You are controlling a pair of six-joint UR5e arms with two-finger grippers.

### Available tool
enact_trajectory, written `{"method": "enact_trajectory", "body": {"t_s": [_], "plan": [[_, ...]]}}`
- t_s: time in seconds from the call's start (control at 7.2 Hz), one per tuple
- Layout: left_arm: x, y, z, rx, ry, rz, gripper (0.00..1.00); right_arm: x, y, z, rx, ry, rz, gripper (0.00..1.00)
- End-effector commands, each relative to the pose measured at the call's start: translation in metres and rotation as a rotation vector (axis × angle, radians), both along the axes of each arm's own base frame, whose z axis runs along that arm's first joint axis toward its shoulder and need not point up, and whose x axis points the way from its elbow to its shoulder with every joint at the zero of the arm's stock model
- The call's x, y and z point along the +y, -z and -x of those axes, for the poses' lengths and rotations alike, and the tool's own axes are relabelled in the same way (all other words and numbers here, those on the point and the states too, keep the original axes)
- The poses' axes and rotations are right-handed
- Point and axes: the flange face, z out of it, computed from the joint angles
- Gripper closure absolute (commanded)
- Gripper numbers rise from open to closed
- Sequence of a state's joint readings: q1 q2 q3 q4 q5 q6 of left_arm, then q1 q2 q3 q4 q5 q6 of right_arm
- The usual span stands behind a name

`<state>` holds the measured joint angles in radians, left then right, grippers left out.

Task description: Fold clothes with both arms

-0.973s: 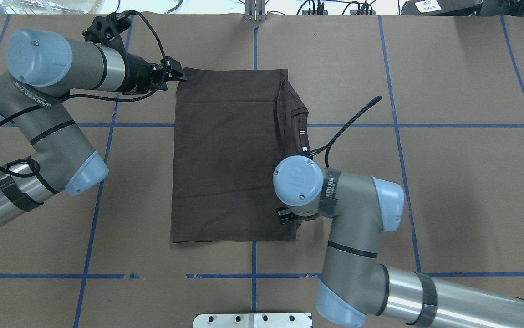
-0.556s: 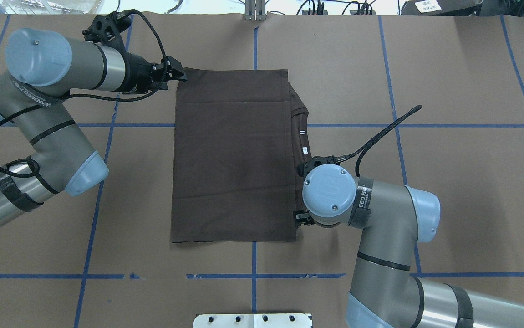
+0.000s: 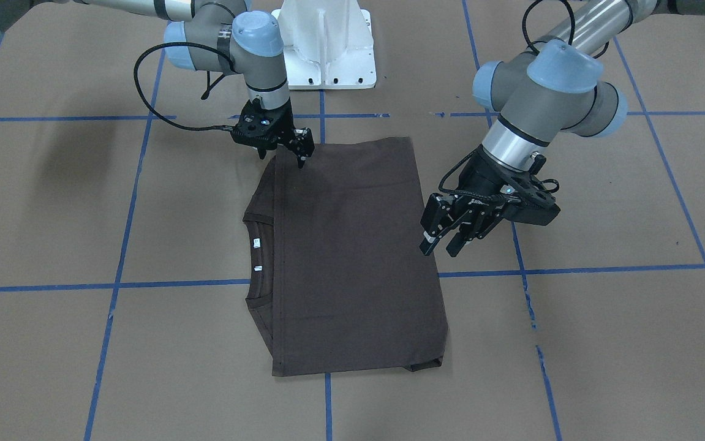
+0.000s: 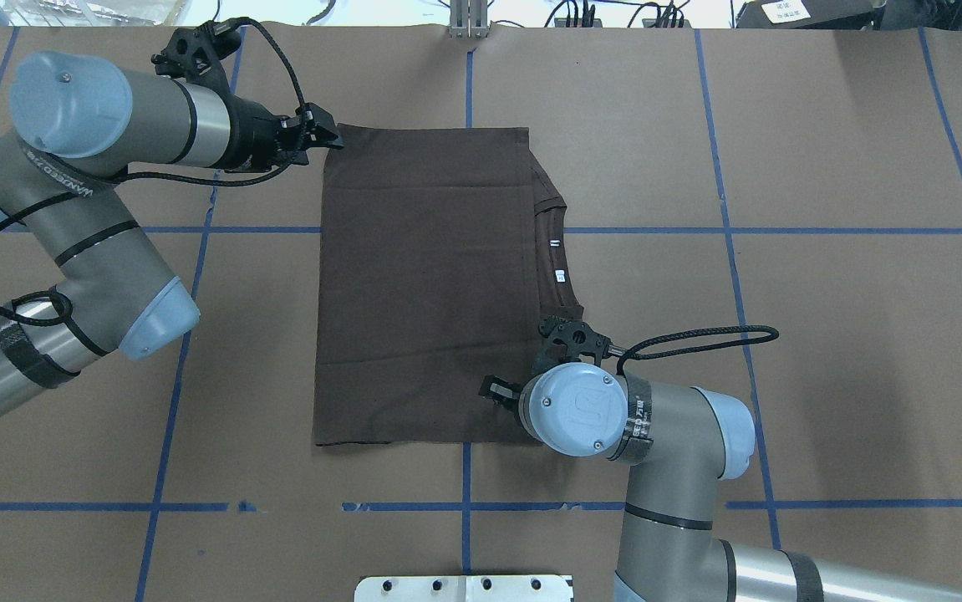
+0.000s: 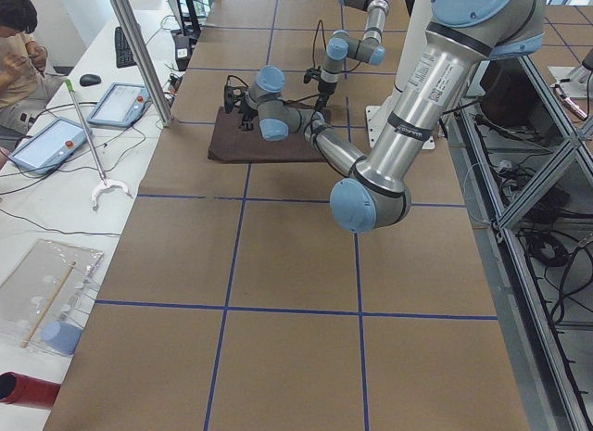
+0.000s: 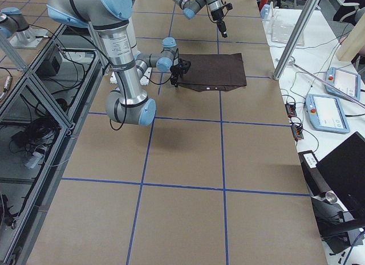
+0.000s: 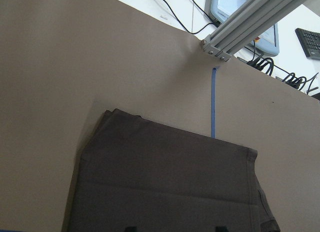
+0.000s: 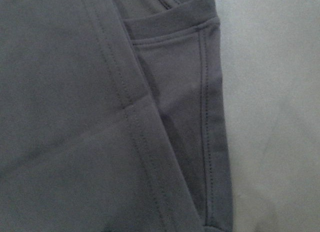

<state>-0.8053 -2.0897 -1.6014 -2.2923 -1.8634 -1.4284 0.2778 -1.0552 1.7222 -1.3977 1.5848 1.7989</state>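
Note:
The dark brown T-shirt (image 3: 352, 257) lies flat on the table, folded into a rectangle (image 4: 422, 284). Its collar and white tags (image 4: 558, 259) are on my right side. My left gripper (image 3: 439, 250) is open and empty, raised beside the shirt's left edge; in the overhead view it (image 4: 323, 138) shows at the far left corner. My right gripper (image 3: 283, 159) is low over the shirt's near right corner, its fingers apart and holding nothing. In the overhead view it is hidden under its wrist (image 4: 572, 410). The right wrist view shows the shirt's stitched edge close up, with bare table beside it.
The white pedestal base (image 3: 326, 43) stands at the table's near edge. Blue tape lines (image 4: 464, 506) grid the brown table cover. An aluminium post (image 4: 468, 17) stands at the far edge. A side table with tablets (image 5: 120, 102) and a seated operator lies beyond.
My right arm swung out to the right, then back in toward the shirt's near right corner. The left arm has hardly moved; the shirt's raised right edge has been laid flat.

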Motion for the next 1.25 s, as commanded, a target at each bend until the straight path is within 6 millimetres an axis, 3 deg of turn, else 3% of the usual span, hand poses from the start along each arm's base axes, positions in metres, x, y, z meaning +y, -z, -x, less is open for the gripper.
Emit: {"method": "enact_trajectory", "body": {"t_s": [0.0,0.14,0.28,1.11], "plan": [[0.000,0.002,0.000,0.002,0.000,0.000,0.39,0.002,0.000,0.002,-0.025,-0.048,0.043,0.74],[0.000,0.003,0.000,0.005,0.002,-0.002,0.39,0.001,0.003,-0.003,-0.033,-0.039,0.041,1.00],[0.000,0.002,0.000,0.004,0.002,0.001,0.39,0.004,-0.004,-0.002,-0.023,-0.035,0.043,1.00],[0.000,0.002,0.001,0.005,0.003,0.002,0.38,-0.005,0.005,-0.014,-0.013,-0.044,0.039,1.00]]}}
